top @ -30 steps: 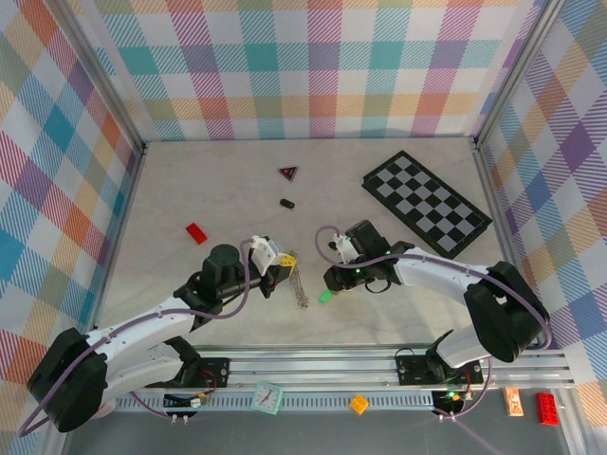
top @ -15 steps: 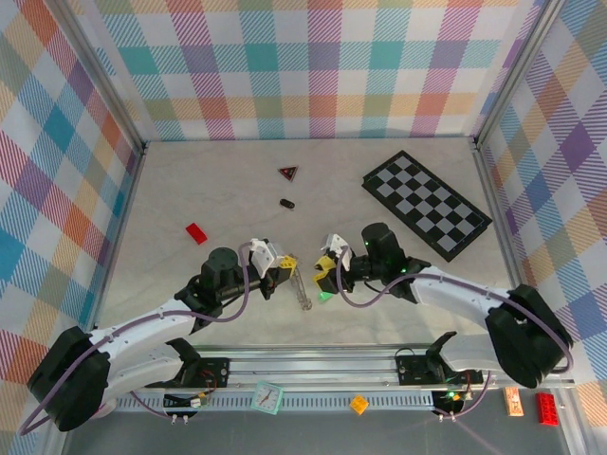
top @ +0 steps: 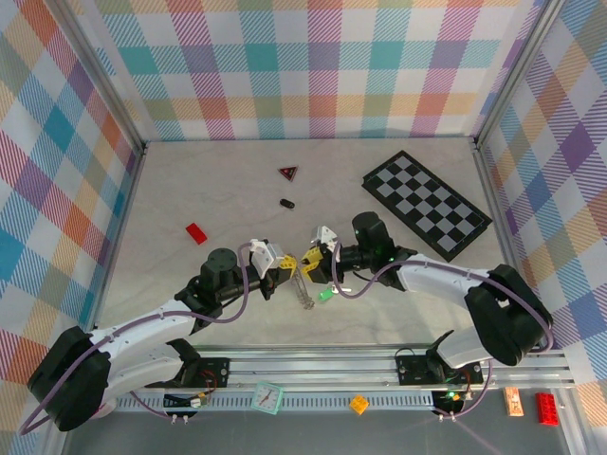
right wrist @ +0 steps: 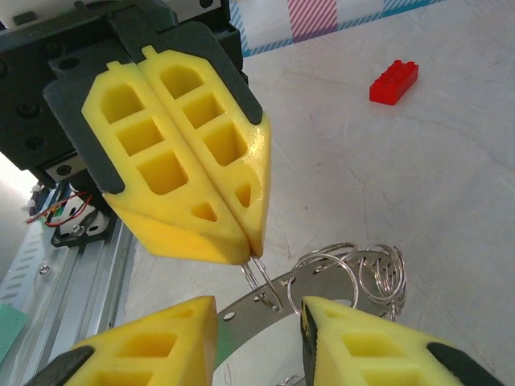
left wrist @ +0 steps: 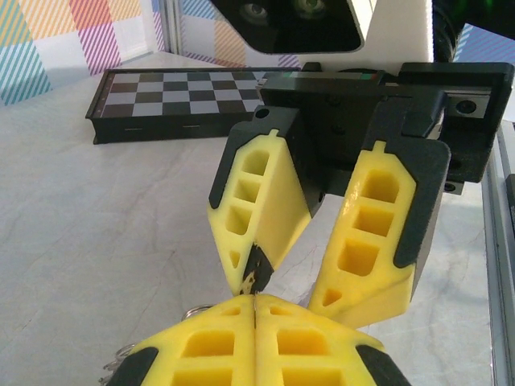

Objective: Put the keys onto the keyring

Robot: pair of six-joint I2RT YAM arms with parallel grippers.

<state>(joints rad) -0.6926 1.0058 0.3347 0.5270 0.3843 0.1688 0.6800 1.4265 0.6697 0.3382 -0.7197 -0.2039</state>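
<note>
Top view, left to right. A red brick (top: 196, 233) lies at 9 o'clock on the pale counter (top: 190, 190). The left gripper (top: 281, 270), near the centre, points toward 3 o'clock; its jaws are clenched tip to tip on a thin wire loop of the keyring (top: 303, 290), as the right wrist view shows. The keyring, a curved flat metal band pierced with holes, hangs in the air just at 5 o'clock of the left gripper's tips, running toward 6 o'clock. Small silvery wire rings hang in a cluster along the band. The right gripper (top: 311, 265) faces the left one from 3 o'clock, nearly tip to tip; its jaws are released, standing apart on either side of the pinched loop, with the band below the gap. A small green piece (top: 325, 295) sits at 5 o'clock of the right gripper. A black oval piece (top: 286, 203) and a dark red triangle (top: 288, 172) lie toward 12 o'clock, and a chequered board (top: 427, 204) at 2 o'clock.
</note>
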